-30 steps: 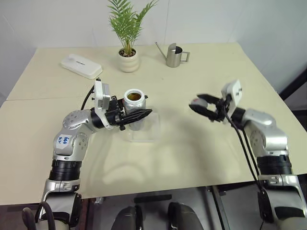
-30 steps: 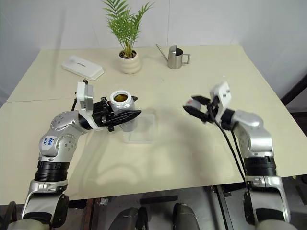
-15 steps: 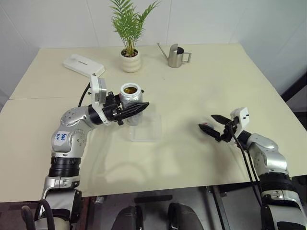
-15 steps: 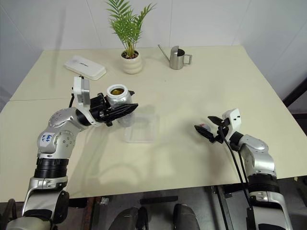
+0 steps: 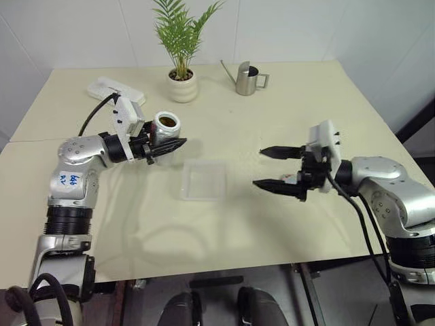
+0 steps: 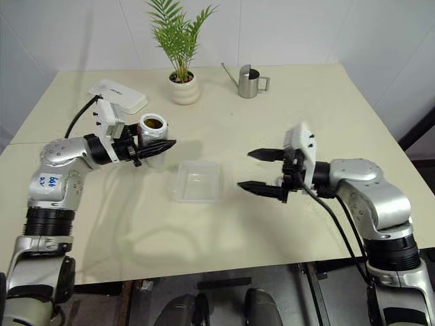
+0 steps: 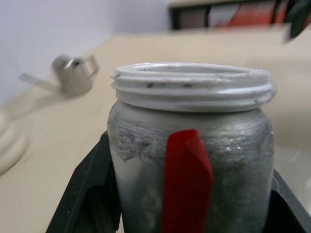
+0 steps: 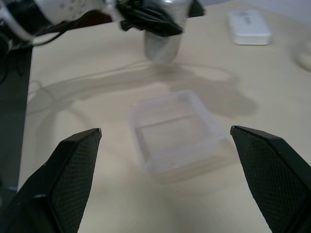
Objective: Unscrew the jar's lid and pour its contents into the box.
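Jar-pouring station: beige table (image 5: 272, 102), largest item, carries all objects. Left gripper (image 5: 168, 146) is clamped on the silvery-grey jar (image 5: 165, 126), holding it upright above the table surface, to the robot's left of the box and apart from it. Right gripper (image 5: 272, 168) hangs above the table to the robot's right of the box, fingers spread wide and gripping nothing. Potted palm (image 5: 181, 47), steel watering can (image 5: 247, 78) and flat white case (image 5: 112, 89) stand along the far side. Clear plastic box (image 5: 204, 179) rests flat at table centre, between the two grippers. Jar mouth is uncovered, with a pale threaded rim (image 7: 192, 85); brownish-olive contents (image 6: 153, 123) are visible inside. A red strip (image 7: 187, 184) runs down the jar wall.
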Robot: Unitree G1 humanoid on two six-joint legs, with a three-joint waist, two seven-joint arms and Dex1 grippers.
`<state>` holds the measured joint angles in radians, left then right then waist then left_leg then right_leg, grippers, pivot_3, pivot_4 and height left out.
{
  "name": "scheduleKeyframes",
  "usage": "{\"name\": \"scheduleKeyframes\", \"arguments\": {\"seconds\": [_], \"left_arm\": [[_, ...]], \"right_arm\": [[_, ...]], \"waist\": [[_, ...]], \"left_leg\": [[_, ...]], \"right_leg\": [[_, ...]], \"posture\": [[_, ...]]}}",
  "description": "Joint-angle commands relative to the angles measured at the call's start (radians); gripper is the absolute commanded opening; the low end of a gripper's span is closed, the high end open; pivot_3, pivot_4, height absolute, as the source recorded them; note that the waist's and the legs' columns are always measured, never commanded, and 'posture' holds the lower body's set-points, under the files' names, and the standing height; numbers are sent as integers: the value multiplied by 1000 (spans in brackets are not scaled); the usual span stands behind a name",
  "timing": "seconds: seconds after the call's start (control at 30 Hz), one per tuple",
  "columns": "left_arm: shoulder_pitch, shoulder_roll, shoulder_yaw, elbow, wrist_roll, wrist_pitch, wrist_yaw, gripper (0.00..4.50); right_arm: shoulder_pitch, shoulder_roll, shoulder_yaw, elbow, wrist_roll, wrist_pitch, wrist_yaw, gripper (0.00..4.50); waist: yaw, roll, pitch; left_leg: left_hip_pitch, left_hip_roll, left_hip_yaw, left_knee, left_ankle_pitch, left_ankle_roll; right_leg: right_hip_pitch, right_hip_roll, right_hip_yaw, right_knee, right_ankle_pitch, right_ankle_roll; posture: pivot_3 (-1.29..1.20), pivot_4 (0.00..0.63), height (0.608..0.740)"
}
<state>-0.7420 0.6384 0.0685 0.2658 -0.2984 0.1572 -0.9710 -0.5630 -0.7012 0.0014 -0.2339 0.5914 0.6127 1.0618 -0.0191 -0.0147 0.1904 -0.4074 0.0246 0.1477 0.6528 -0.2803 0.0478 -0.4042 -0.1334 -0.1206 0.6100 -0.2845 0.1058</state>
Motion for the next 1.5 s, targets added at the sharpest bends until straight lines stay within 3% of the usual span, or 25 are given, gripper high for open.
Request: {"name": "scheduleKeyframes", "arguments": {"seconds": [0.03,0.2,0.3,0.43,0.57,0.7,0.8,0.9,1.17,1.33,1.4,1.5], "left_arm": [[-1,23,-27,-54,62,-46,15,2237],[12,7,-70,-123,171,-132,100,2237],[13,23,-125,-111,353,-292,216,2237],[-60,101,-270,-22,823,-631,580,2237],[-146,150,-410,24,1178,-755,867,2237],[-238,158,-527,34,1465,-760,1129,2237],[-275,164,-605,12,1690,-657,1348,2237],[-299,160,-654,41,1796,-600,1451,2237],[-311,171,-704,67,1866,-587,1554,2237],[-285,187,-668,48,1772,-623,1511,2237],[-274,188,-631,62,1661,-667,1457,2237],[-244,178,-519,115,1383,-718,1316,2237]], "right_arm": [[16,3,-16,-15,-12,-31,-14,4477],[35,0,-42,22,-33,-59,-30,4477],[56,0,-51,32,-43,-77,-41,4477],[72,18,-49,26,-39,-84,-64,4477],[65,34,-40,34,-38,-88,-76,4477],[45,60,-26,53,-42,-93,-78,4477],[29,80,-16,68,-45,-96,-80,4477],[16,103,-10,78,-42,-95,-81,4477],[3,133,-4,98,-44,-100,-76,4477],[7,136,-3,99,-43,-104,-73,4477],[11,132,-3,100,-41,-103,-66,4477],[18,120,-6,99,-42,-103,-51,4477]], "waist": [[12,0,0],[22,0,0],[21,0,0],[20,0,0],[19,0,0],[21,0,0],[22,0,0],[22,0,0],[21,0,0],[21,0,0],[20,0,0],[19,0,0]], "left_leg": [[-1,-1,0,0,0,1],[-4,-2,1,2,-1,2],[-5,-2,2,4,-1,3],[-4,-1,2,5,0,3],[-4,-1,3,4,-1,4],[-6,-2,4,4,-1,5],[-11,-1,4,6,-1,5],[-13,-1,3,7,-1,6],[-13,0,3,11,-1,6],[-13,0,3,13,0,7],[-13,0,3,13,0,7],[-13,1,3,14,0,7]], "right_leg": [[-1,1,0,0,0,0],[-4,1,0,2,0,1],[-4,1,0,1,1,1],[-4,1,0,3,1,1],[-4,0,1,3,1,1],[-7,0,1,3,1,1],[-11,1,-1,3,1,2],[-11,1,-2,3,2,2],[-11,1,-2,7,2,2],[-11,0,-2,10,2,2],[-11,0,-2,10,2,2],[-11,0,-2,10,2,2]], "posture": [[0,150,740],[0,150,740],[0,150,740],[0,150,740],[0,150,740],[0,150,740],[0,150,740],[0,150,740],[0,150,740],[0,150,740],[0,150,740],[0,150,740]]}}
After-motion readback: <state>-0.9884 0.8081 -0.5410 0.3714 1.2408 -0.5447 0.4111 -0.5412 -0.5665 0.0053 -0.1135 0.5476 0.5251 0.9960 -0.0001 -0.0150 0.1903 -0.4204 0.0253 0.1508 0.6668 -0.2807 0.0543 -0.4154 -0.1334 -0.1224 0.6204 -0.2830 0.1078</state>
